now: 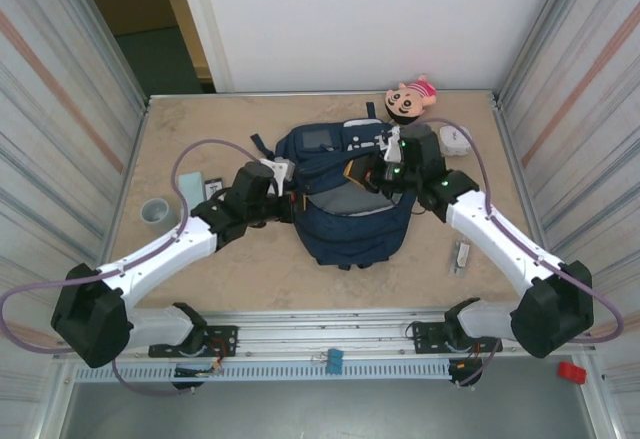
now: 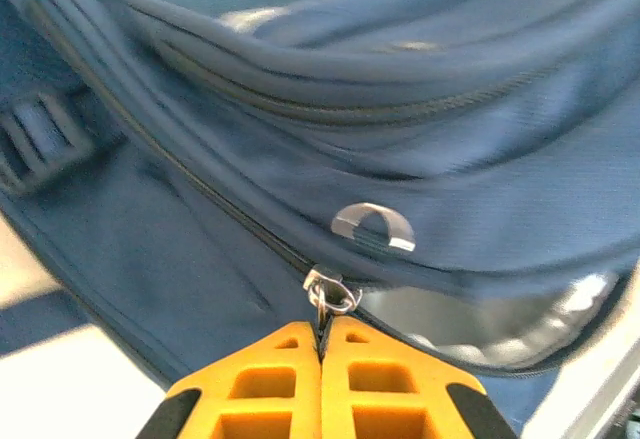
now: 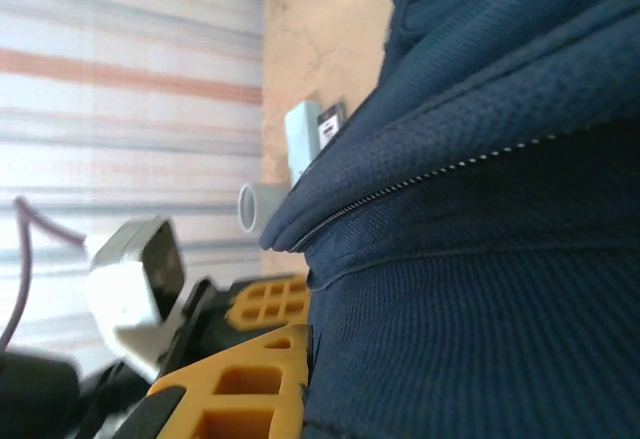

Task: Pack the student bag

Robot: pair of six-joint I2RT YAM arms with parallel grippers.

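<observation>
Tan tabletop (image 1: 250,279) held the blue bag (image 1: 350,229) mid-surface; we noted the left gripper (image 2: 322,344) clenched on the zipper pull (image 2: 328,294) and the right gripper (image 3: 305,331) pinching bag cloth, so we judged the zipper step underway, next needing a steady pull along the track.

A pink doll (image 1: 410,100) lies at the table's (image 1: 260,279) far edge, a grey cup (image 1: 155,211) left.

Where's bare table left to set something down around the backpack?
Free: far-left corner of the tan tabletop, between white back wall and navy-blue fabric backpack; near strip in front of the backpack. Crowded: left, by the grey cup and pale-blue box; far right, by the pink doll.
</observation>
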